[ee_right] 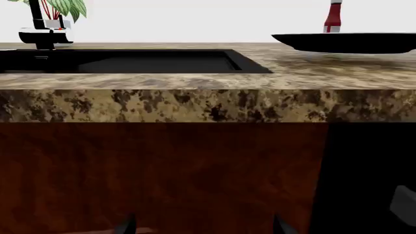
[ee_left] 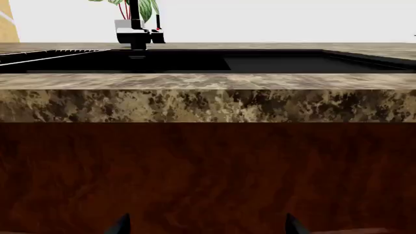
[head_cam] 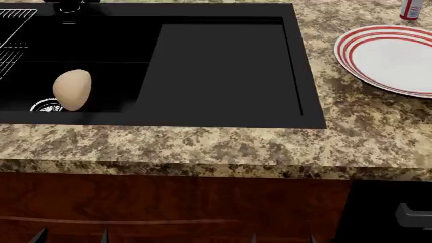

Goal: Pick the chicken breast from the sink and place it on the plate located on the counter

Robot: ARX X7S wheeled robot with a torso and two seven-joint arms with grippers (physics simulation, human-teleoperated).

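The chicken breast (head_cam: pixel 72 89), a beige egg-shaped lump, rests in the deep basin of the black sink (head_cam: pixel 223 66), against the chrome drain (head_cam: pixel 46 107). The white plate (head_cam: pixel 391 58) with red rings lies on the speckled counter (head_cam: pixel 202 144) at the far right; from the right wrist view it shows edge-on as a dark rim (ee_right: pixel 344 43). Both grippers hang low in front of the cabinet, below the counter edge. My left gripper (ee_left: pixel 205 228) (head_cam: pixel 71 236) and right gripper (ee_right: pixel 202 227) (head_cam: pixel 282 239) are open, fingertips wide apart, nothing between them. The wrist views show the sink (ee_left: pixel 273 62) only as a thin strip.
A black faucet (ee_left: pixel 136 27) stands behind the sink with a leafy plant. A wire rack (head_cam: pixel 12 38) lies at the sink's left. A red-and-white bottle (head_cam: pixel 412 9) stands behind the plate. Dark wood cabinet front (head_cam: pixel 169 207) and a black appliance with a handle (head_cam: pixel 408 215) sit below the counter.
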